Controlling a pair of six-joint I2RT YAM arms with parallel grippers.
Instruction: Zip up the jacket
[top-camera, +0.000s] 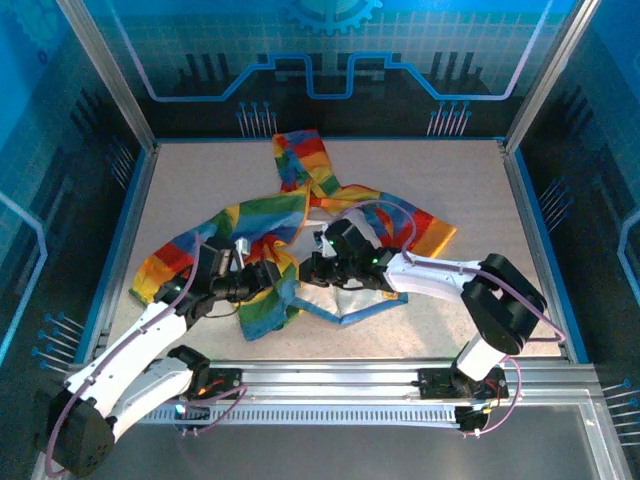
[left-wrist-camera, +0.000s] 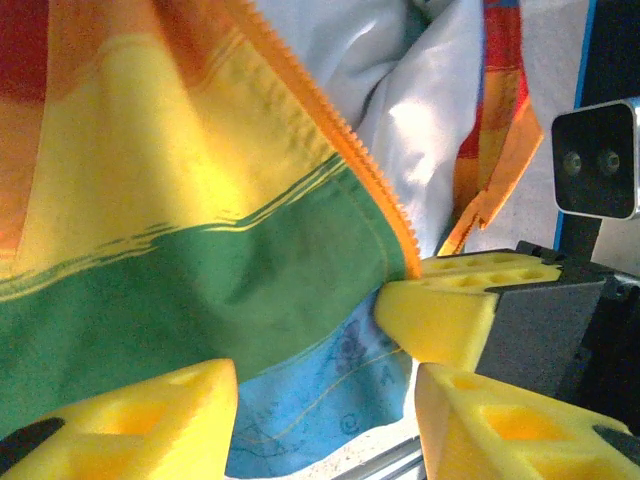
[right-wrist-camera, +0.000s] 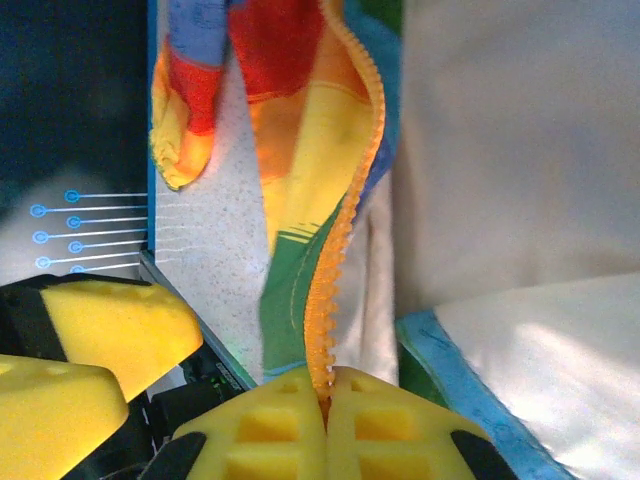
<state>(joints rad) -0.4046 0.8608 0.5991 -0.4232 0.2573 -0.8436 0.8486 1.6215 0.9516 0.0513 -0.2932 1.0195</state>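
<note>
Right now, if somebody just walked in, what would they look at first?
Probably the rainbow jacket, lying open and crumpled in the middle of the table, with some white lining showing. Next, the right gripper, its yellow fingers pinched shut on the orange zipper teeth, with the left gripper open close beside it over the jacket's front.

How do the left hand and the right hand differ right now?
The right hand is shut, the left hand open. The right hand pinches the orange zipper edge; the left hand's fingers stand apart, loose cloth between them. Both are yellow-fingered, at the jacket.
</note>
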